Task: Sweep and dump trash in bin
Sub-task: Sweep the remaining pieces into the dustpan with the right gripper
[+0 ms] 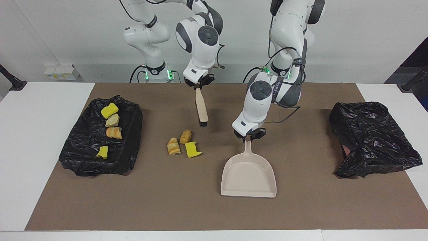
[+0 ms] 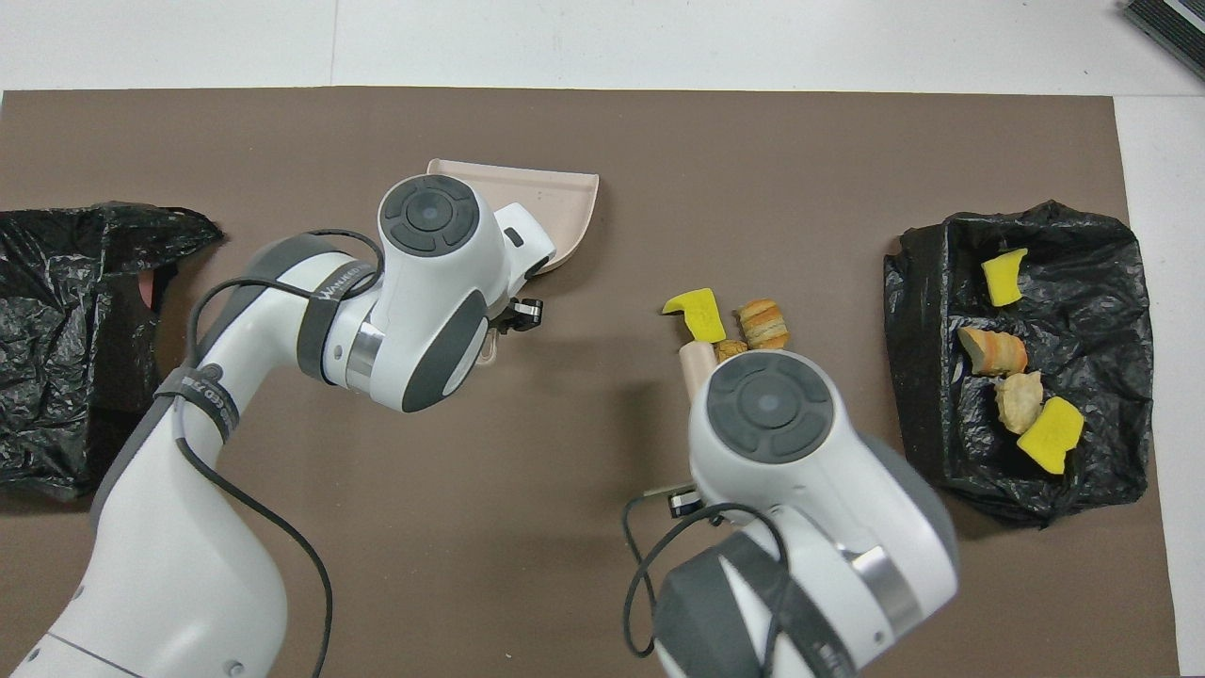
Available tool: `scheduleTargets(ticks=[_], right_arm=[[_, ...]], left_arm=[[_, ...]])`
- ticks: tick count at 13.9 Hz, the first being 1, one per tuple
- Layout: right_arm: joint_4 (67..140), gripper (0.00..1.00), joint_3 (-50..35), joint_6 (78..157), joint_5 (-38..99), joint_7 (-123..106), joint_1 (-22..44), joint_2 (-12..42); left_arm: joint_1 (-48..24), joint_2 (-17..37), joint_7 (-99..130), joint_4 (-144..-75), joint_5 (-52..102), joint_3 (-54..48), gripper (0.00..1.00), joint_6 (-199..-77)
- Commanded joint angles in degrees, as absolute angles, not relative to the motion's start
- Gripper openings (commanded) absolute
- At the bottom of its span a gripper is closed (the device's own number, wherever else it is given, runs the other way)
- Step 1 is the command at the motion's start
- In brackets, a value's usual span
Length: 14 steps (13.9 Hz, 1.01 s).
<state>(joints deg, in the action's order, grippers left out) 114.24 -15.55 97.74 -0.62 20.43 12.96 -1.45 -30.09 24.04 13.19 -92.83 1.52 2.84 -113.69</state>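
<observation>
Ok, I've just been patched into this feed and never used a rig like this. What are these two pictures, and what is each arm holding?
You see two white robot arms at a table with a brown mat. One picture faces the robots from across the table; the other looks down from above their end.

The left gripper is shut on the handle of the beige dustpan, whose pan rests on the mat. The right gripper is shut on a wooden brush, hanging over the mat near three loose scraps: two bread lumps and a yellow sponge bit.

Toward the right arm's end is an open bin lined with a black bag, with four scraps in it. Toward the left arm's end lies a crumpled black bag.
</observation>
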Motion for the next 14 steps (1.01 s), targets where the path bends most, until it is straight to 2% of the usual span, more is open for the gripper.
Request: scheduleTargets(ticks=[1, 6, 9, 11, 14], right_arm=[[115.9, 0.0, -11.1, 103.0, -6.9, 14.5, 11.2, 0.4], [118.8, 0.0, -7.2, 110.5, -14.9, 12.9, 8.7, 5.5], [120.1, 0.0, -7.5, 111.3, -13.8, 14.9, 9.1, 6.7], [121.1, 0.0, -7.5, 112.1, -7.9, 15.7, 9.5, 6.7], [123.2, 0.0, -7.6, 114.8, -5.6, 17.9, 10.4, 6.8]], left_arm=[[-27.1, 23.7, 0.9, -88.8, 1.8, 2.8, 0.0, -108.3], [-26.5, 22.2, -23.0, -89.4, 1.7, 3.5, 0.0, -108.0], [-26.3, 22.1, -34.1, -89.5, -3.5, 3.6, 0.0, -106.1], [-26.9, 21.2, -42.2, -89.8, -6.8, 3.5, 0.0, -101.8], [-30.1, 17.2, -43.9, -96.3, -8.8, 3.3, 0.0, -101.8]])
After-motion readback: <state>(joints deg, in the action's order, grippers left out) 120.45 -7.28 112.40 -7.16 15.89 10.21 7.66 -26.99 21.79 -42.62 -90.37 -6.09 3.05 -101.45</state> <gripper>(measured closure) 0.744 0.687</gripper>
